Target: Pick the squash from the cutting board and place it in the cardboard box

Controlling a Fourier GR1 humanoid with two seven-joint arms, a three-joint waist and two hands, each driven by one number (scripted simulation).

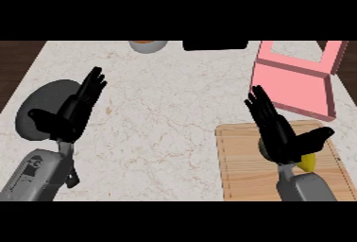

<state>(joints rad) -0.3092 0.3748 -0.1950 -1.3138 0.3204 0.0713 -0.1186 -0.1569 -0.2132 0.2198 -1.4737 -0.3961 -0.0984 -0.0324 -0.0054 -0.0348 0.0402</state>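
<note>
On the pale marbled tabletop [167, 118], a wooden board [244, 175] lies at lower right. The right robot hand [279, 134] shows over it with fingers straight and thumb spread, hiding most of the yellow squash [309, 163]. A pink box [289, 87] stands open just beyond the board. At left, the left robot hand [70, 116], fingers straight, overlaps a grey plate [42, 99]. A bowl [148, 46] and a black object [215, 45] sit at the far edge.

Pink box [287, 86], yellow squash [309, 162], wood-grain board [244, 165] (marbled white counter [174, 104]).
</note>
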